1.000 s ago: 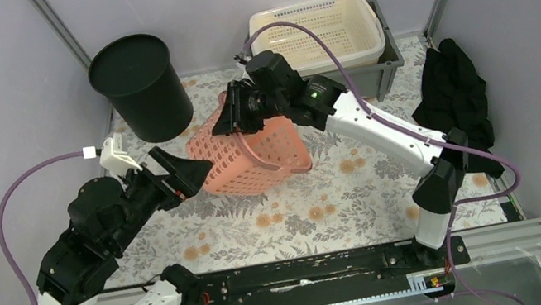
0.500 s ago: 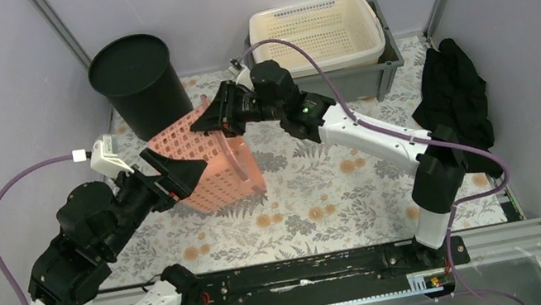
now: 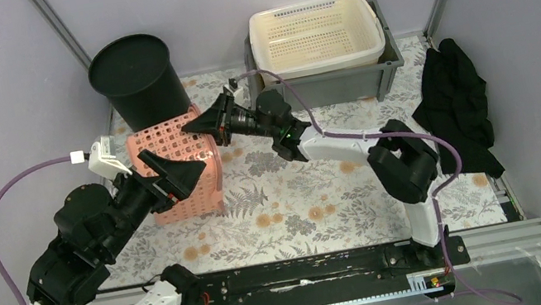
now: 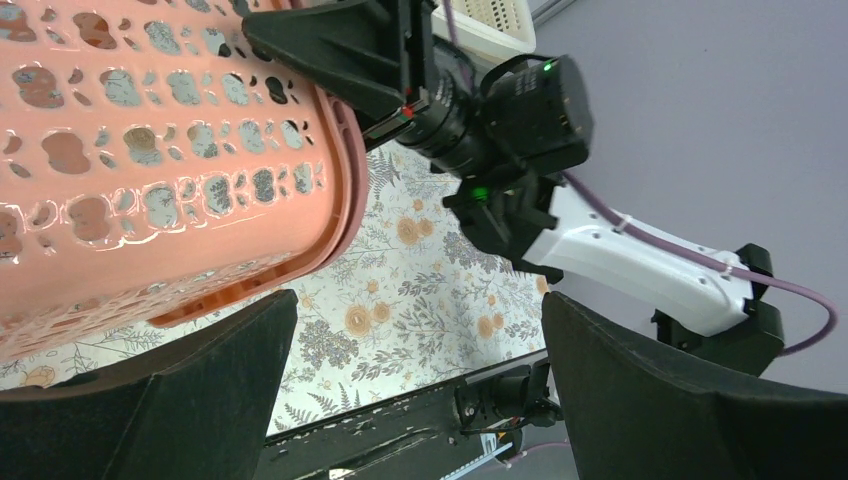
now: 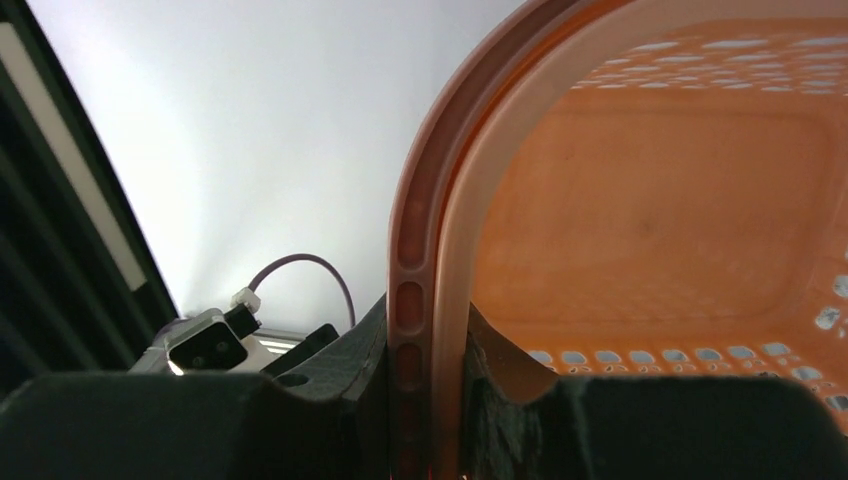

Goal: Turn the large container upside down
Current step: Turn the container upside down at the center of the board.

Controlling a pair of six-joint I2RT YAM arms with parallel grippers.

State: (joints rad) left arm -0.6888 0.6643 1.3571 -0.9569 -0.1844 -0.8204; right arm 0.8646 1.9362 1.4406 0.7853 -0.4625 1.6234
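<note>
To finish the flip cleanly, the right gripper (image 5: 425, 335), jaws pinching the rim of the salmon-pink perforated plastic basket (image 3: 174, 140) tipped onto its side at the left, just near of the round black plastic bin (image 3: 140, 83), should lower that rim, which is raised well above the table, flat before releasing, while the left gripper (image 4: 418, 312) hovers at the basket's near side, jaws spread wide and holding nothing.

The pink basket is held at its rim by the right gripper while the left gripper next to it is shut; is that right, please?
Not quite: the left gripper is open, its jaws spread wide and clamping nothing, as the left wrist view shows. The right gripper does hold the pink basket at its rim.
</note>
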